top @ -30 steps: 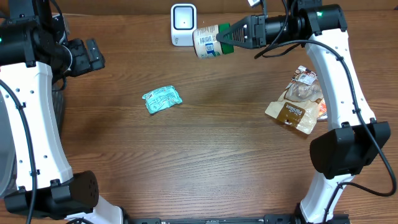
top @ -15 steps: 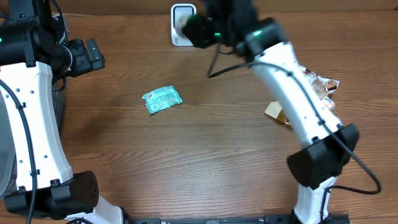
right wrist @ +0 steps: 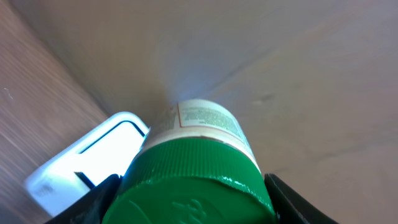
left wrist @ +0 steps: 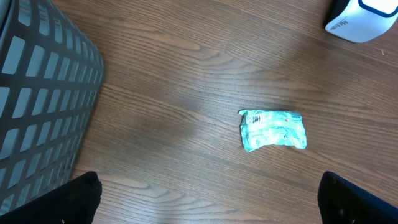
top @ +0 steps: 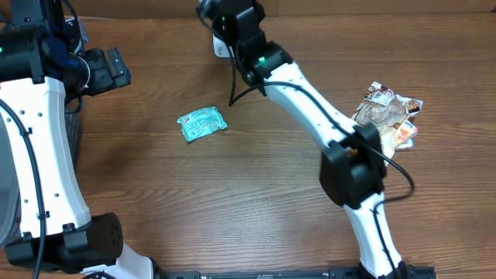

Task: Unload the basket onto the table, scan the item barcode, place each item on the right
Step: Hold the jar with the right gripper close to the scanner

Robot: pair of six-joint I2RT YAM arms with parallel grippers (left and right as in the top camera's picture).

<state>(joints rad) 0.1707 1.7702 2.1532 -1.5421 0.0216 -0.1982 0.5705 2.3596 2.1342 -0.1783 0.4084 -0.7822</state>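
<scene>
Right arm (top: 302, 93) swung left, stretched over scanner (right wrist: 81, 163) (jar (right wrist: 205, 121) clamped).

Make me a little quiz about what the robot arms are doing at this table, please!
1. True or false: the teal crinkled plastic packet lies flat on the brown wooden table.
2. Pick one: what does the right end effector grip?
A. a green-lidded white plastic jar
B. a metal spoon
C. nothing
3. Fill the gap: the left end effector is empty, and its jaws stand ____.

Key: 1 true; 2 A; 3 open.
</scene>
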